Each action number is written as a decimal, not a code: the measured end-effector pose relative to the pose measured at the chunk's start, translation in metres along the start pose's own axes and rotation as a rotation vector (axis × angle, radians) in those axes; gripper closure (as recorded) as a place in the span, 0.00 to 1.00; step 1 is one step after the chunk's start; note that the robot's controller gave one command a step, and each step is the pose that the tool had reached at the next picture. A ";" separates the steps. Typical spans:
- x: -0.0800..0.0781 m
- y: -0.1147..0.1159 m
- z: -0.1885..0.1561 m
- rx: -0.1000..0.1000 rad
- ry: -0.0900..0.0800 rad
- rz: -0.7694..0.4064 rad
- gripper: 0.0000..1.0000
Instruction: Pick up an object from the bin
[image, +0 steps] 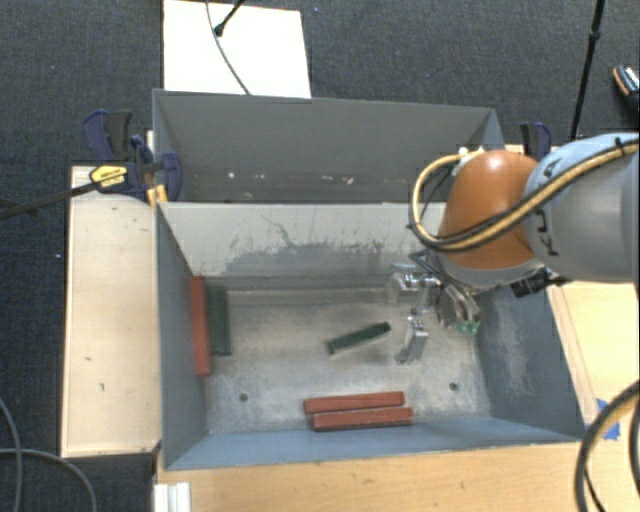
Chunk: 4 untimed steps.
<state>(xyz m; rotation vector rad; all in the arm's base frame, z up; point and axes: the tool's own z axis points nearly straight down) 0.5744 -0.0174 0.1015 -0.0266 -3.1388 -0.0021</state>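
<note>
Nothing is lifted yet: my hand (412, 338) hangs low at 3 o'clock of the dark green bar (359, 338) lying mid-floor in the bin (300, 240), open or closed I can't tell, with grasp and lift not yet done.

The bin (300, 240) has five bars in it. Three are red: one red bar (355, 403) and a second red bar (362, 419) lie side by side, touching, near the gripper (412, 345) and below it in the view, and a third red bar (200, 325) lies well away from it by the left wall. Two are green: one green bar (360, 337) lies just beside the gripper, and the other green bar (219, 322) lies well away, right next to the third red one.
</note>
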 end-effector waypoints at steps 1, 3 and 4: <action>-0.006 0.027 0.032 0.000 0.000 -0.069 0.00; 0.020 0.019 0.031 0.001 -0.004 -0.242 1.00; 0.012 0.023 -0.123 0.003 -0.014 -0.227 1.00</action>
